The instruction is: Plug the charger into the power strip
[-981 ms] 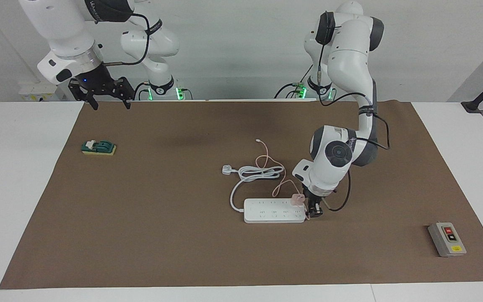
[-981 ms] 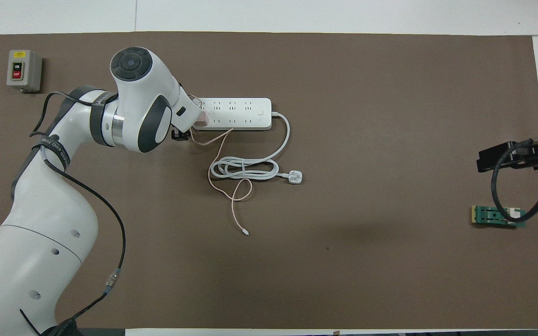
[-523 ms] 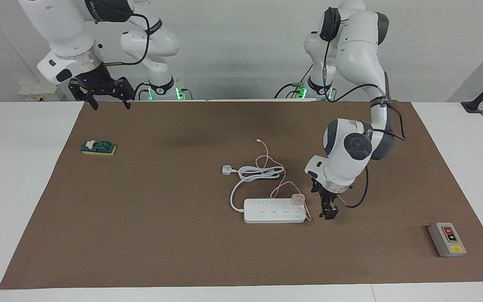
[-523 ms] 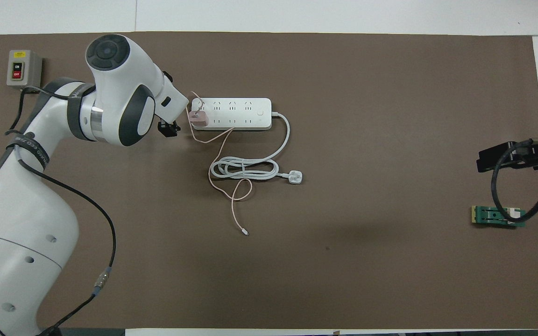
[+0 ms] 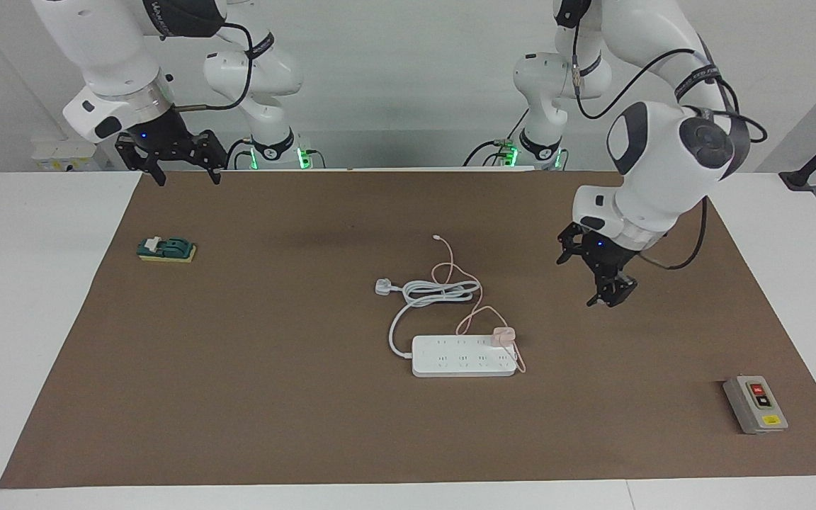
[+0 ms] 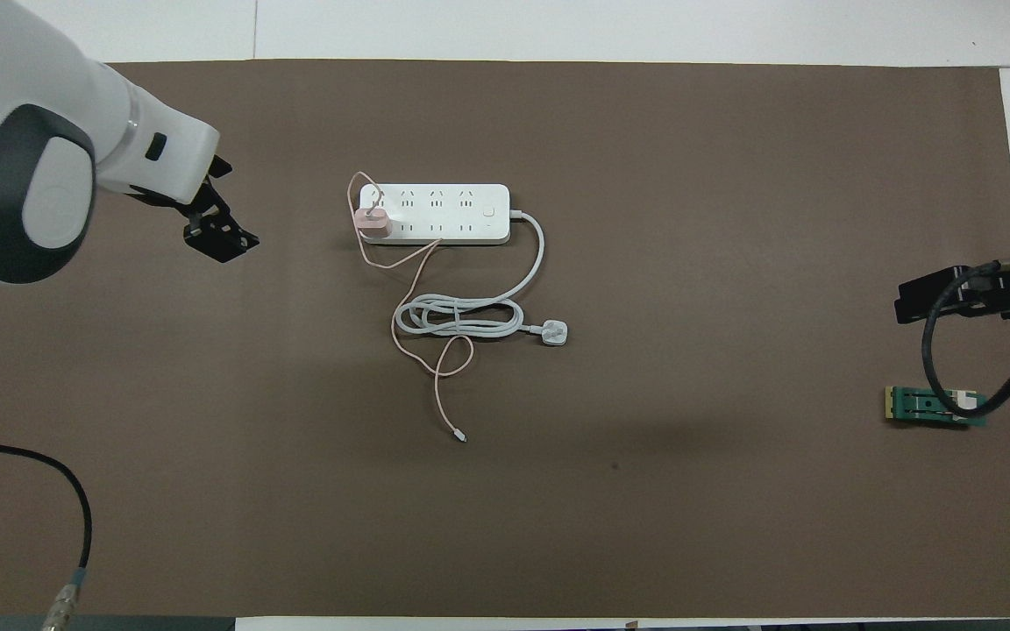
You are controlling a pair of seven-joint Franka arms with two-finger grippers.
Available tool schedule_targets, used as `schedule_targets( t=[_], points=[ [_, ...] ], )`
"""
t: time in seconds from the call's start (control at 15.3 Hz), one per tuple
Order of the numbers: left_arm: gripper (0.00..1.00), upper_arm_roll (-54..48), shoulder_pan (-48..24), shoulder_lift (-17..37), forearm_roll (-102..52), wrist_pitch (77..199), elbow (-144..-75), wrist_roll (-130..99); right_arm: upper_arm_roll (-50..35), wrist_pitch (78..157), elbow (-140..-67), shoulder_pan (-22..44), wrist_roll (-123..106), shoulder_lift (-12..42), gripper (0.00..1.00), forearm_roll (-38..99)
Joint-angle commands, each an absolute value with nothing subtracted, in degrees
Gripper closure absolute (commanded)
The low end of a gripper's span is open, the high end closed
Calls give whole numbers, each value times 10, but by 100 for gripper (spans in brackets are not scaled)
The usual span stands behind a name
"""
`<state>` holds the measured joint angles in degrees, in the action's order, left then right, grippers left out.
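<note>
Sitting in the power strip (image 5: 463, 355) — the charger (image 5: 503, 336); left gripper (image 5: 601, 278) (spread, empty) hangs over bare mat, right gripper (image 5: 170, 157) waits spread.

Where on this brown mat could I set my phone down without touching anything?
The wide stretch between the white plug and the green block is bare, as is most of the strip along the mat's edge farthest from the robots. It is crowded around the power strip, where the charger and looped cords lie.

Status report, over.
Left claw empty, raised over bare mat. Right claw open, waiting. Charger seated on power strip at left-arm end. Nothing obstructing.
</note>
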<state>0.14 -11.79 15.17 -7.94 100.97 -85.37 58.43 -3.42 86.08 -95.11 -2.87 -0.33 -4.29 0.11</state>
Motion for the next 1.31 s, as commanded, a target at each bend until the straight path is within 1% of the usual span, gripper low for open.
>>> schedule_targets(
  t=[0.0, 0.2, 0.52, 0.72, 0.78, 0.92, 1.24],
  points=[
    [0, 2, -70, 96, -86, 966, -873, 575, -39, 852, -948, -38, -9, -45, 0, 11],
    [0, 2, -19, 55, -86, 916, -873, 526, -39, 852, -948, -38, -9, -45, 0, 11],
    [0, 2, 22, -6, -69, 859, -877, 395, -39, 852, -948, -38, -9, -45, 0, 11],
    [0, -1, 14, -11, 10, 856, -882, 174, -39, 852, -947, -38, -9, -45, 0, 11],
    [0, -1, 16, -18, 12, 858, -896, 124, -39, 852, -947, -38, -9, -45, 0, 11],
    [0, -1, 18, -21, 13, 856, -902, 91, -39, 852, -947, -38, -9, -45, 0, 11],
    [0, -1, 21, -31, 13, 829, -906, 90, -39, 852, -948, -38, -9, -45, 0, 11]
  ],
)
